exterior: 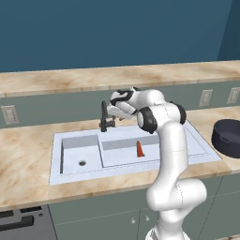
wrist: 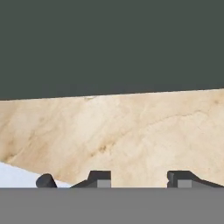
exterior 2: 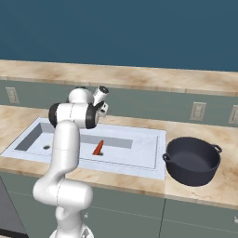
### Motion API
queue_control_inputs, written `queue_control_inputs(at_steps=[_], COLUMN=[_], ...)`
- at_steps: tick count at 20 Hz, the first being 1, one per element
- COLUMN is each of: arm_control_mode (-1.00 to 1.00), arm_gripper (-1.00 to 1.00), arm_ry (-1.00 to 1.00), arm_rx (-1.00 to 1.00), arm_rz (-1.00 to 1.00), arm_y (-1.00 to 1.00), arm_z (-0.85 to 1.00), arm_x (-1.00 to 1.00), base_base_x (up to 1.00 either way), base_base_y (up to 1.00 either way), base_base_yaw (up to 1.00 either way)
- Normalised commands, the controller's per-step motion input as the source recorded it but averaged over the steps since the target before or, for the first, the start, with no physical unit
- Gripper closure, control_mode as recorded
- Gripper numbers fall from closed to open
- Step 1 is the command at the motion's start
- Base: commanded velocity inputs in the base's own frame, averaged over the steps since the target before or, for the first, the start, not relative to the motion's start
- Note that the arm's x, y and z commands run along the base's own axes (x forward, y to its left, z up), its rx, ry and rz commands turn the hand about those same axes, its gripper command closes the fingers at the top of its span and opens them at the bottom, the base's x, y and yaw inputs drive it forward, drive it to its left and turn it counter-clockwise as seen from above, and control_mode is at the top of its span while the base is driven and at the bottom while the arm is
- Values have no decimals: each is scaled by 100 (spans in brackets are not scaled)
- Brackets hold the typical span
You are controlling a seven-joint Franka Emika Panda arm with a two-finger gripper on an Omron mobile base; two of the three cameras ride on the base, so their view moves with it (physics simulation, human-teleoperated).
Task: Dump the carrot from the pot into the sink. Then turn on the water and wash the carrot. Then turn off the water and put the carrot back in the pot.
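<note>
The orange-red carrot lies flat on the floor of the wider basin of the pale blue-grey sink. The dark pot sits upright on the counter to the right of the sink. My gripper is at the back of the sink, right beside the black faucet. Its fingertips are apart with nothing between them. A small dark rounded part shows at the lower left of the hand view. No stream falls from the spout.
The marble counter runs behind the sink up to a dark backsplash with wall outlets. A raised marble ledge tops the backsplash. A dark stove corner lies at the lower left.
</note>
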Motion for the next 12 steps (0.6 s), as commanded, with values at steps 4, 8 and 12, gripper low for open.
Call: queue_control_inputs(at_steps=[4, 8, 12], arm_control_mode=[-100, -100, -100], arm_gripper=[-100, -100, -100], arm_ry=[0, 0, 0], arm_rx=[2, -1, -9], arm_rz=[8, -1, -9], arm_y=[39, -3, -27], arm_z=[5, 59, 68], arm_x=[4, -43, -61], base_base_x=[0, 0, 0], base_base_y=[0, 0, 0], base_base_yaw=[0, 0, 0])
